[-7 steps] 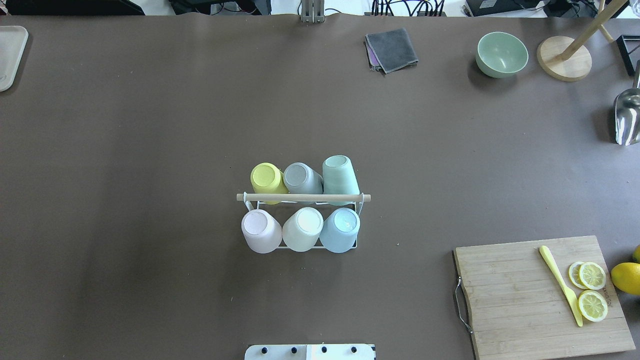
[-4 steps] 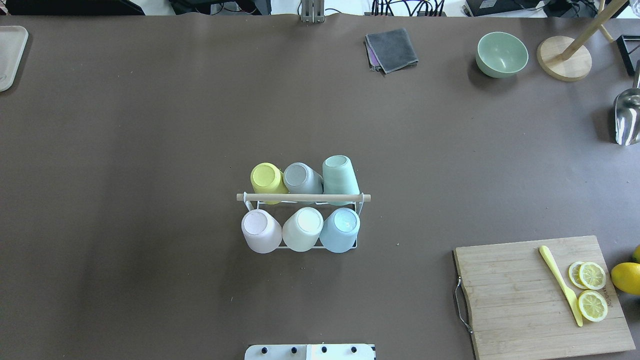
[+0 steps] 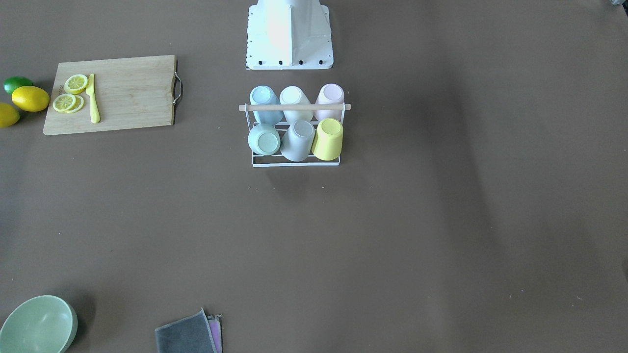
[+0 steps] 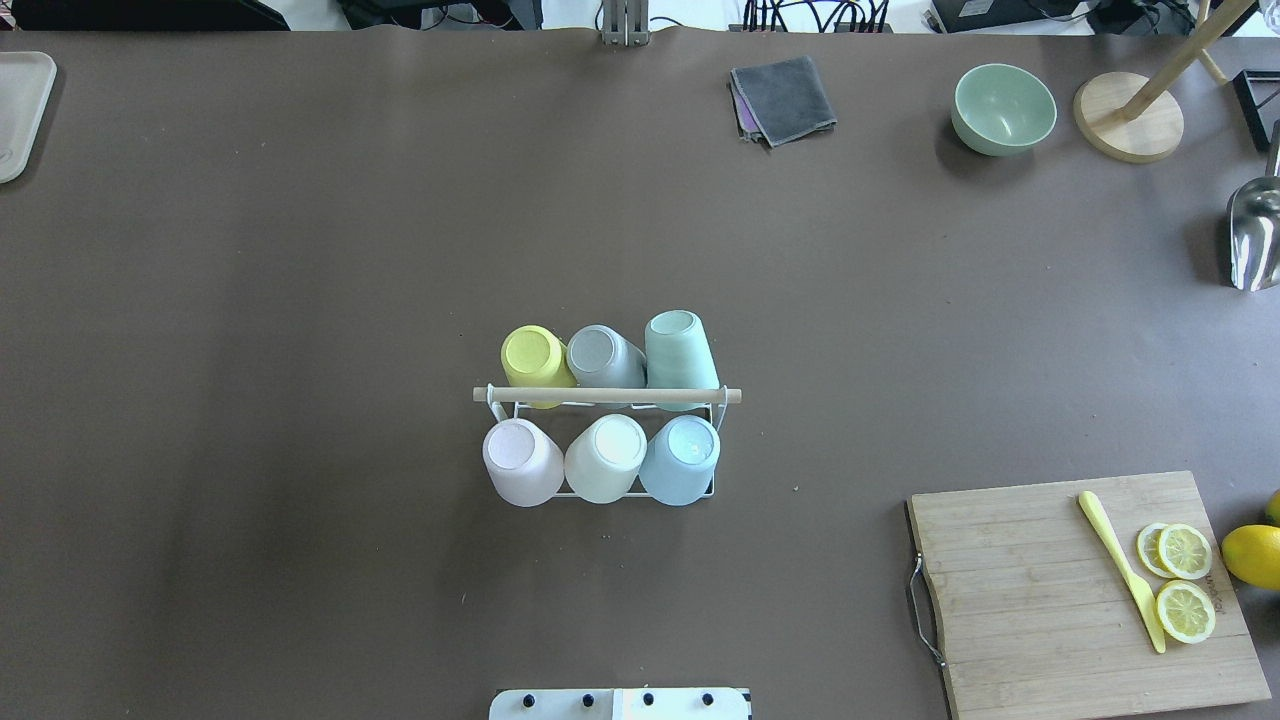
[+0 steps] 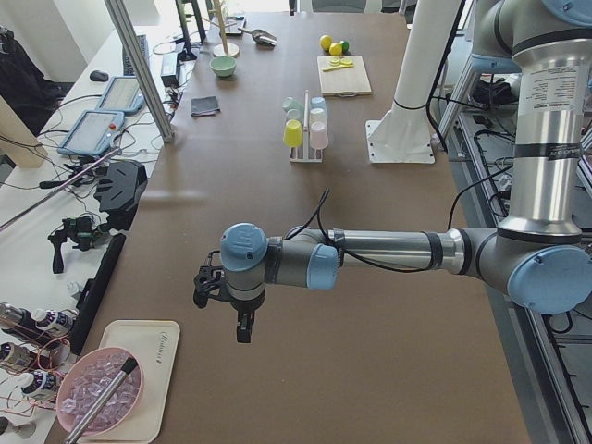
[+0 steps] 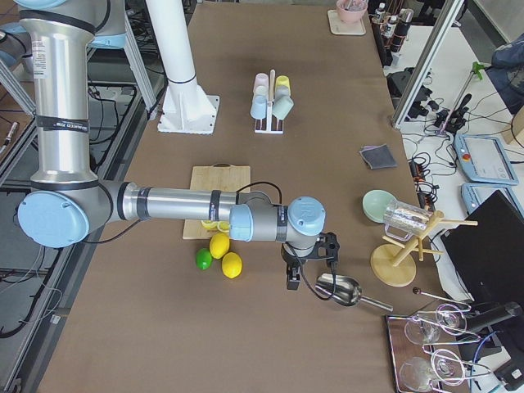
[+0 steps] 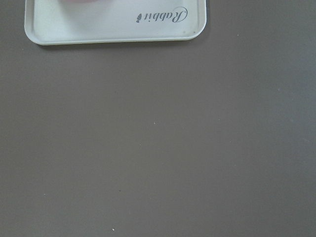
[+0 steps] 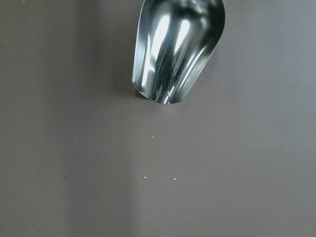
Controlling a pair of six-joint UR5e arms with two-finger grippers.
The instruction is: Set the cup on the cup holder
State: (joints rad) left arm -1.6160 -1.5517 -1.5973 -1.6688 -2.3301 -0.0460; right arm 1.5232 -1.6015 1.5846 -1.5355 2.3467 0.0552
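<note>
While the left arm (image 5: pixel 388 250) and the right arm (image 6: pixel 172 205) lay stretched low and level over opposite ends of the table (image 4: pixel 300 300), the left gripper (image 5: pixel 242 328) hung pointing straight down near a white tray (image 7: pixel 116 24). The right gripper (image 6: pixel 291 278) hung the same way beside a glossy metal scoop (image 8: pixel 177 49), and we could not tell how wide either pair of fingers stood. We saw the cup holder (image 4: pixel 606 395), thin white wire under a pale wooden rod, at the table's middle, with six matte pastel cups (image 4: pixel 606 455) upturned on it in two rows of three and the bamboo cutting board (image 4: pixel 1040 590) at four o'clock from it.
</note>
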